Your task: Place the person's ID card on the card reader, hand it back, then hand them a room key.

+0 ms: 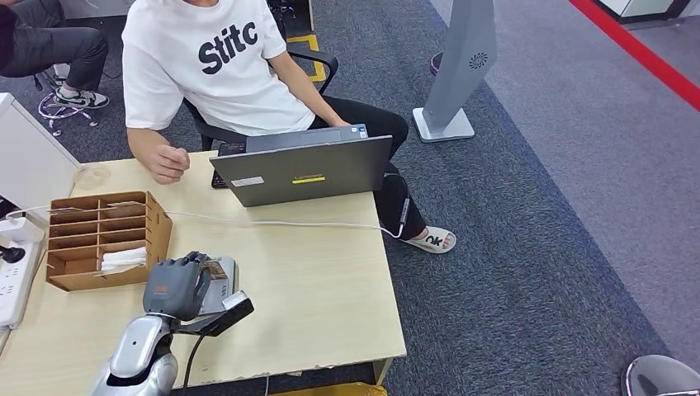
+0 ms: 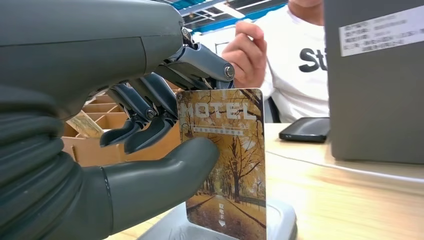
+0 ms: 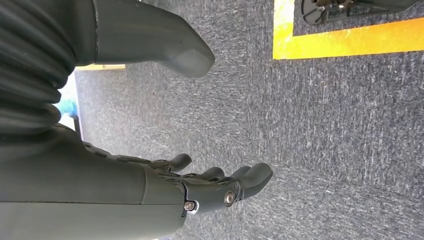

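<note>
My left hand (image 1: 176,286) pinches a room key card (image 2: 223,160) between thumb and fingers. The card is printed "HOTEL" over an autumn avenue and stands upright, its lower edge right at the top of the grey card reader (image 2: 282,226). In the head view the reader (image 1: 223,285) lies on the table about midway from front to back, mostly hidden under my hand. The person's loosely closed hand (image 1: 169,162) rests at the table's far edge, apart from the card. My right hand (image 3: 165,187) hangs over the carpet with fingers apart, holding nothing.
A wooden compartment box (image 1: 107,239) with white cards stands just left of the reader. A grey laptop (image 1: 301,169) sits at the far edge, a black phone (image 2: 305,129) beside it. A white cable (image 1: 272,223) crosses the table (image 1: 322,297). A power strip (image 1: 12,272) lies far left.
</note>
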You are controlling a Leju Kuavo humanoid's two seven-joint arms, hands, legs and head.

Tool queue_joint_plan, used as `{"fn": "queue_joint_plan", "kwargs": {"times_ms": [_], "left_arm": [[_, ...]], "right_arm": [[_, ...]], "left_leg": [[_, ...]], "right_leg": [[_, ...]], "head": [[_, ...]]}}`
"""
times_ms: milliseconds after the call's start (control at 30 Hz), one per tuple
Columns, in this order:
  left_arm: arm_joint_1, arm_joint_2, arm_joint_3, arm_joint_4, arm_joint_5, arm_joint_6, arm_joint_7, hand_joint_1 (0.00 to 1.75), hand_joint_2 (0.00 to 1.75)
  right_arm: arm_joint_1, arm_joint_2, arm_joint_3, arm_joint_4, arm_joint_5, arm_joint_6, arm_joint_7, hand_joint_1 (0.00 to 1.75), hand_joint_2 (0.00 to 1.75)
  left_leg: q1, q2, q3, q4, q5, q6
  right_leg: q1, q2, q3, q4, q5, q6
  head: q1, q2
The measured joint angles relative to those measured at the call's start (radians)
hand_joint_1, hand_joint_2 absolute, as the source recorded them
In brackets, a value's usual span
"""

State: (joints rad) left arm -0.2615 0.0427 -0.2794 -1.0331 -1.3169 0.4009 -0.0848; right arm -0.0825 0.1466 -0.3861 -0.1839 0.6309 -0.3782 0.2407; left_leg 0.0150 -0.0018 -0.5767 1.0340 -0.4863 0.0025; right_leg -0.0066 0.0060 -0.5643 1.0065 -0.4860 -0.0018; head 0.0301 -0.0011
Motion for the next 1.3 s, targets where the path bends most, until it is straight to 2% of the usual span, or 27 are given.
{"fn": "queue_joint_plan", "kwargs": {"times_ms": [467, 700, 933, 1200, 1300], "left_arm": [[-0.008, -0.037, 0.065, 0.005, 0.071, 0.071, -0.064, 1.75, 1.75], [-0.113, -0.038, 0.135, -0.044, 0.214, 0.041, -0.101, 1.75, 1.75], [-0.162, -0.038, 0.166, -0.061, 0.237, 0.027, -0.102, 1.75, 1.75], [-0.259, -0.037, 0.181, -0.058, 0.183, 0.019, -0.078, 1.75, 1.75], [-0.267, -0.039, 0.181, -0.057, 0.178, 0.027, -0.077, 0.44, 1.75]], "right_arm": [[-0.001, 0.003, -0.005, 0.0, 0.026, -0.004, 0.007, 0.0, 1.75], [-0.004, 0.003, -0.005, 0.0, 0.043, -0.004, 0.006, 0.0, 1.75], [-0.005, 0.003, -0.006, 0.0, 0.048, -0.003, 0.004, 0.0, 1.75], [-0.008, 0.004, -0.006, 0.0, 0.062, 0.001, 0.007, 0.0, 1.75], [-0.01, 0.004, -0.006, 0.0, 0.063, 0.001, 0.007, 0.0, 1.75]], "left_leg": [[0.0, 0.0, 0.0, 0.0, 0.0, 0.0], [0.0, 0.0, 0.0, 0.0, 0.001, 0.0], [0.0, -0.001, 0.0, 0.0, 0.001, 0.0], [0.0, -0.001, 0.0, 0.0, 0.001, 0.0], [0.0, -0.001, 0.0, 0.0, 0.001, 0.0]], "right_leg": [[0.0, 0.0, 0.0, 0.0, 0.0, 0.0], [0.0, 0.0, 0.0, 0.0, 0.001, 0.0], [0.0, 0.0, 0.0, 0.001, 0.0, 0.0], [0.0, 0.0, 0.0, 0.001, 0.001, 0.0], [0.0, 0.0, 0.0, 0.001, 0.001, 0.0]], "head": [[0.0, 0.0], [0.0, 0.0], [0.0, 0.0], [0.0, 0.0], [0.0, 0.0]]}}
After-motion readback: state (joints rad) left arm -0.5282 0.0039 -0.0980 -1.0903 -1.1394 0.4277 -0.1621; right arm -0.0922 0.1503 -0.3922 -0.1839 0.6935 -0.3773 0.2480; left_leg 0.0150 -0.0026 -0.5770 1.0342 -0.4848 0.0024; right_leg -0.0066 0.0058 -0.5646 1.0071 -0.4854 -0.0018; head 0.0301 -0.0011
